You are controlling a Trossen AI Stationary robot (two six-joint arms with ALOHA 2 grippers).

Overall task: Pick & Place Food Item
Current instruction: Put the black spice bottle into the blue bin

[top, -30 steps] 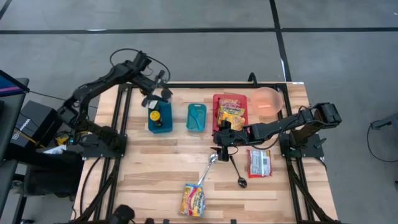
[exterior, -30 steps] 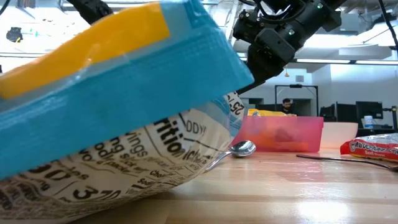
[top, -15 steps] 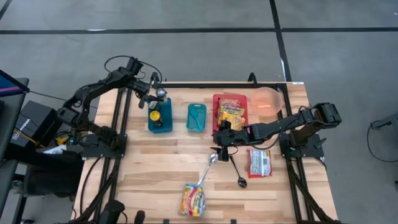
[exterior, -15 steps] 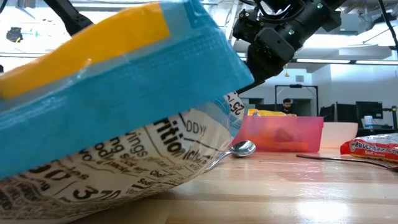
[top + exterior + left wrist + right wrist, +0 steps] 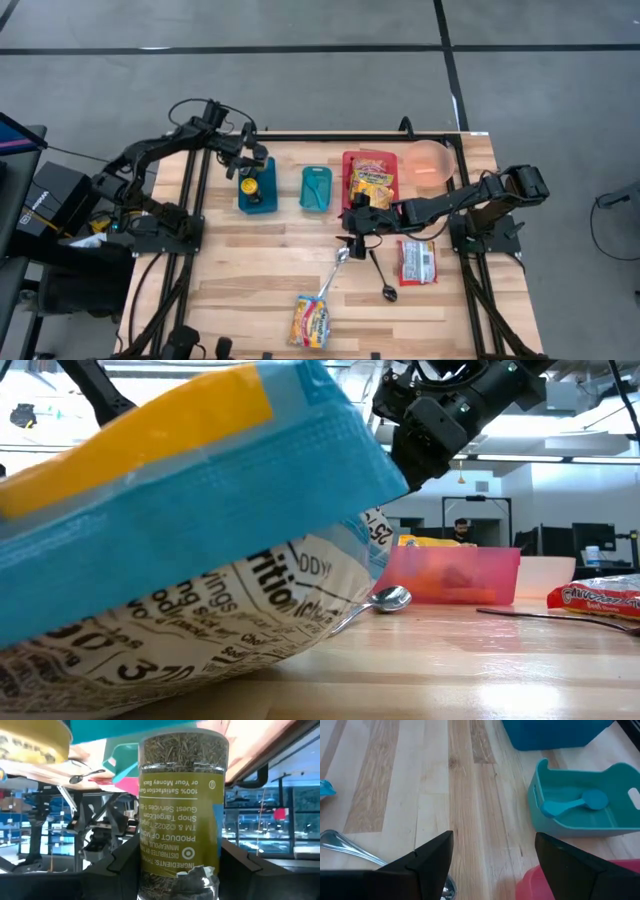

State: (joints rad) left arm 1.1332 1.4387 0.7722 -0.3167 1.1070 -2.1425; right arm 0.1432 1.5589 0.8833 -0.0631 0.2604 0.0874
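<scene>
Now my left pincer (image 5: 247, 160) is squeezed shut on the spice jar (image 5: 180, 810), the one full of dry green herbs. A second ago this arm reached farther out over the dark blue bin (image 5: 257, 197). Since then it has come down a bit toward the tabletop. The jar came along with it. It is up in the air, between my two fingers, near the far edge of that blue bin. It is not resting on anything.

I think that means the picking part is done and the putting-down part is next. Something yellow (image 5: 250, 185) already lies in the blue bin. I cannot tell yet where the jar should go.

My right pincer (image 5: 352, 235) has hardly moved. It hangs with its fingers wide apart and holds nothing. It is above the tabletop, just beside the red bin (image 5: 346, 160) and close to the silver spoon (image 5: 341, 256). The teal bin (image 5: 316, 188) with its little scoop sits between the blue bin and the red one.
</scene>
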